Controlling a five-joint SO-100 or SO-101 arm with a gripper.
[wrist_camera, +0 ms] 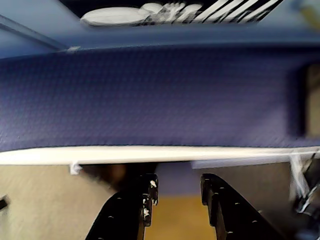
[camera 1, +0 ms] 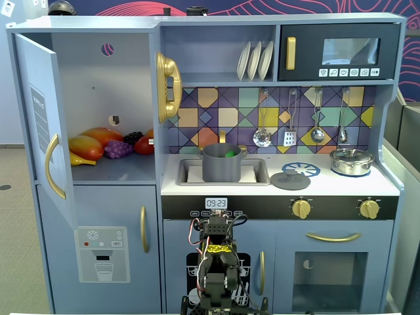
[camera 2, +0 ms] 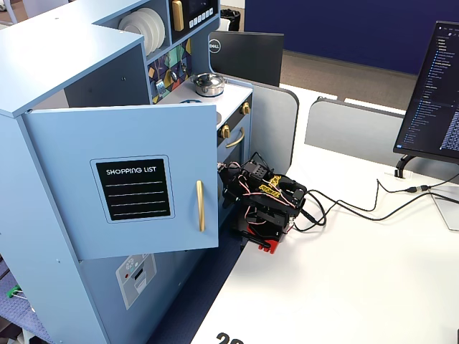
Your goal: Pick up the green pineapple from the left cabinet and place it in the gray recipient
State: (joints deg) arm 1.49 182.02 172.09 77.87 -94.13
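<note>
A bit of the green pineapple [camera 1: 230, 153] shows inside the gray recipient [camera 1: 220, 167], which stands in the sink of the toy kitchen. The left cabinet [camera 1: 92, 79] has its door [camera 1: 39, 125] swung open; that door [camera 2: 136, 186] hides the cabinet's inside in a fixed view from the side. My arm [camera 1: 216, 262] sits folded low in front of the kitchen, far below the pot and the cabinet. In the wrist view my gripper [wrist_camera: 177, 187] is open, with nothing between its black fingers [wrist_camera: 145, 197].
On the cabinet shelf lie orange fruits [camera 1: 92, 141], a purple grape bunch [camera 1: 118, 149] and a red fruit [camera 1: 144, 146]. A gray lid [camera 1: 290, 180] and a shiny silver pot [camera 1: 352, 161] rest on the counter. Cables [camera 2: 358, 208] and a monitor [camera 2: 434, 86] occupy the white table.
</note>
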